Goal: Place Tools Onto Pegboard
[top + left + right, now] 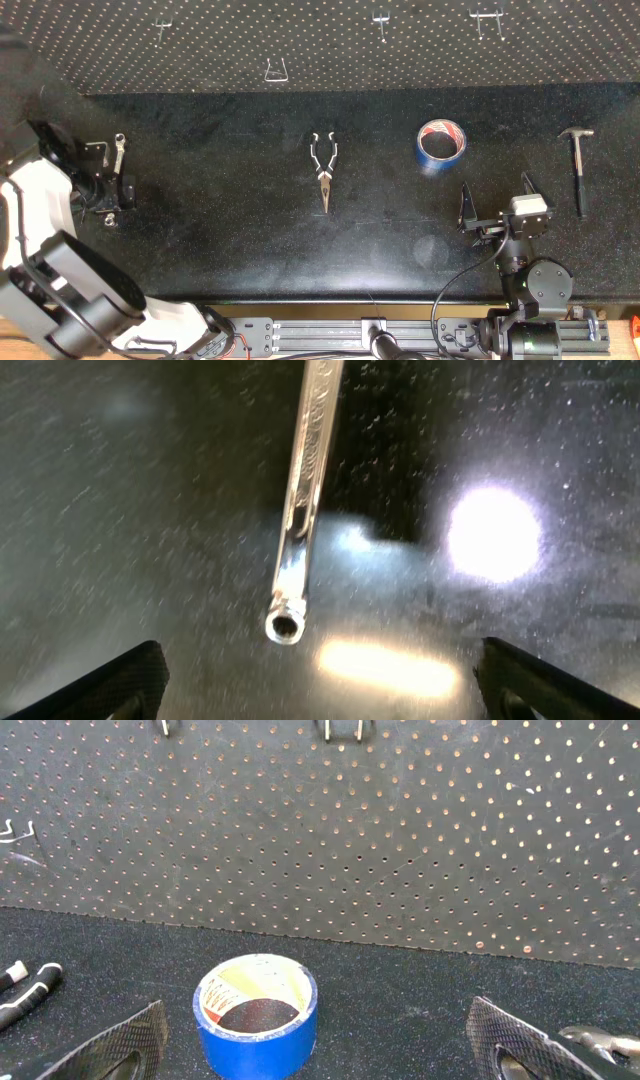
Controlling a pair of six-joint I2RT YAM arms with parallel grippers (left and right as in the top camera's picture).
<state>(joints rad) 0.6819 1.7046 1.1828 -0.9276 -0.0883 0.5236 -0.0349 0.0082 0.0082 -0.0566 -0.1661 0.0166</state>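
The wrench [304, 500] lies flat on the black surface [230, 230] near its left edge, its slim shaft running away from the left gripper [320, 660]. Its ring end is the nearer end, and it sits between the lines of the two fingers and just ahead of their tips. That gripper hangs low over the surface with its fingers spread wide and nothing in them, and they do not touch the wrench. The right gripper [497, 200] is likewise spread and empty, near the front edge on the right side. The roll of blue tape [257, 1015] stands on its flat side just ahead of it, slightly to one side of the gap between its fingers. The pliers [323, 170] lie about the middle of the surface, handles toward the pegboard [330, 45] that rises along the back edge. The hammer [577, 165] lies near the right edge, head toward the pegboard. Wire hooks [276, 71] hang on the pegboard, bare.
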